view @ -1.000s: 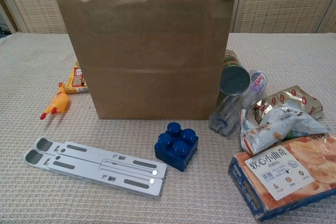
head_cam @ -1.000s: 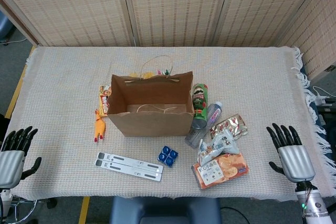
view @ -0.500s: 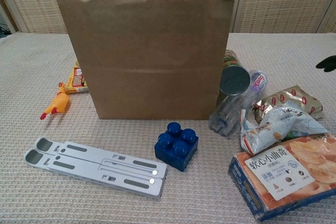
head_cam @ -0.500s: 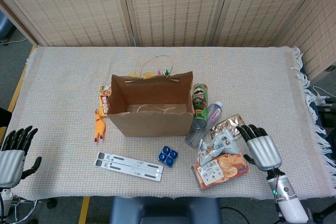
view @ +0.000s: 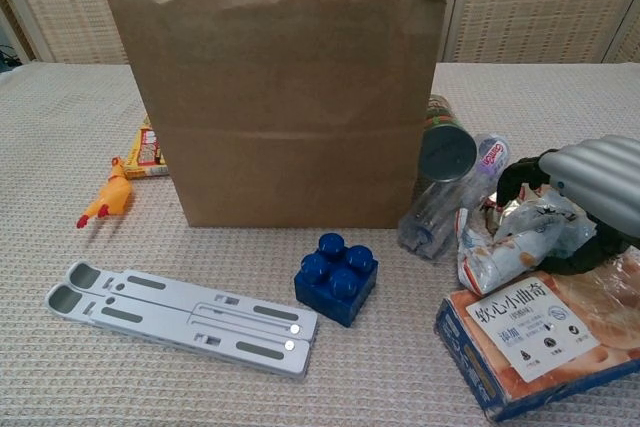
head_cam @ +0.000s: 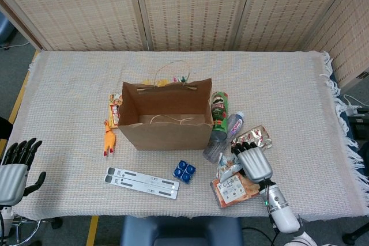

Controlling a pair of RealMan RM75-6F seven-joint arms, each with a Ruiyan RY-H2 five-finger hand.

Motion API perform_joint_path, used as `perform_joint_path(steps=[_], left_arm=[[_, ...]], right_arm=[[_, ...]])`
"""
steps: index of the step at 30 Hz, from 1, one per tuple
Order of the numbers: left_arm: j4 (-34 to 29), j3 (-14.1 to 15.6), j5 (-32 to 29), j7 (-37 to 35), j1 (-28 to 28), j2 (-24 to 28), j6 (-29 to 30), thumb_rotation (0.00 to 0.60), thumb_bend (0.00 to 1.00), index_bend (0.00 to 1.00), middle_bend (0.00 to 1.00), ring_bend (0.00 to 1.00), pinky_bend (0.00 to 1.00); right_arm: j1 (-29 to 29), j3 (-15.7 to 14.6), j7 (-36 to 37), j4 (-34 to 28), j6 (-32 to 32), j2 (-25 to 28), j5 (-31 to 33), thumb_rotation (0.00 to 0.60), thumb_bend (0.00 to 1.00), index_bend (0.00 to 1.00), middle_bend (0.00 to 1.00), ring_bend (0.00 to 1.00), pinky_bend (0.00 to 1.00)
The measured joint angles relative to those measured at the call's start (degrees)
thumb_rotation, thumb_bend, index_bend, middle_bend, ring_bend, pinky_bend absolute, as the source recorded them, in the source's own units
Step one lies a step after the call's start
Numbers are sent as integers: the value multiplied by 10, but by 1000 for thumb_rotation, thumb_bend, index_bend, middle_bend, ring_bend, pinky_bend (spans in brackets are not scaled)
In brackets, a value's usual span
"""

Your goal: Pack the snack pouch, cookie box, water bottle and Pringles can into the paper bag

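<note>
The snack pouch (view: 515, 242) lies beside the bottle (head_cam: 226, 132) and can (head_cam: 218, 109), right of the upright bag (head_cam: 166, 114). The right hand (head_cam: 251, 158) curls over it, grip unclear; the left hand (head_cam: 15, 163) rests spread at the table edge (head_cam: 63, 211).

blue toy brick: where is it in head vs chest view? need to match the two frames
Head view: the blue toy brick lies low and centre, just in front of the paper bag, right of the grey folding stand.
Chest view: the brick sits in the centre foreground, below the bag's front face, right of the stand.
Shared landmark: the paper bag.
</note>
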Motion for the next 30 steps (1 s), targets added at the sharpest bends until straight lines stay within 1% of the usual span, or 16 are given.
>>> perform_joint_path(steps=[1, 3, 4, 6, 9, 11, 16, 20, 26, 30], left_arm=[[0, 0, 0, 0, 0, 0, 0, 600, 381, 45, 0, 0, 0], [0, 0, 0, 0, 0, 0, 0, 600, 382, 45, 0, 0, 0], [0, 0, 0, 1, 0, 0, 0, 600, 383, 45, 0, 0, 0], [-1, 0, -1, 1, 0, 0, -1, 600, 382, 45, 0, 0, 0], [-1, 0, -1, 1, -1, 0, -1, 600, 382, 45, 0, 0, 0], [-1, 0, -2, 1, -1, 0, -1, 600, 382, 45, 0, 0, 0], [-1, 0, -2, 2, -1, 0, -1, 600, 381, 45, 0, 0, 0], [-2, 0, -2, 2, -1, 0, -1, 600, 381, 45, 0, 0, 0], [-2, 0, -2, 4, 0, -1, 0, 600, 381, 45, 0, 0, 0], [-2, 0, -3, 4, 0, -1, 0, 600, 382, 45, 0, 0, 0]], right_arm=[[1, 0, -1, 4, -1, -3, 3, 600, 75, 478, 409, 363, 444], [5, 0, -2, 13, -4, -9, 9, 600, 139, 549, 463, 436, 509], [7, 1, -3, 18, -6, -12, 12, 600, 163, 570, 479, 463, 530], [11, 0, -8, 28, -9, -19, 17, 600, 262, 632, 529, 533, 591], [16, -1, -13, 36, -11, -25, 22, 600, 382, 682, 566, 576, 643], [17, -1, -12, 34, -7, -24, 22, 600, 435, 702, 579, 580, 651], [17, 6, -1, 6, 9, -5, 16, 600, 446, 712, 585, 580, 651], [16, 17, 16, -41, 26, 26, 9, 600, 447, 712, 585, 580, 651], [13, 43, 36, -142, 64, 97, -12, 600, 447, 715, 588, 580, 651], [15, 73, 36, -217, 88, 147, -23, 600, 448, 715, 588, 580, 651]])
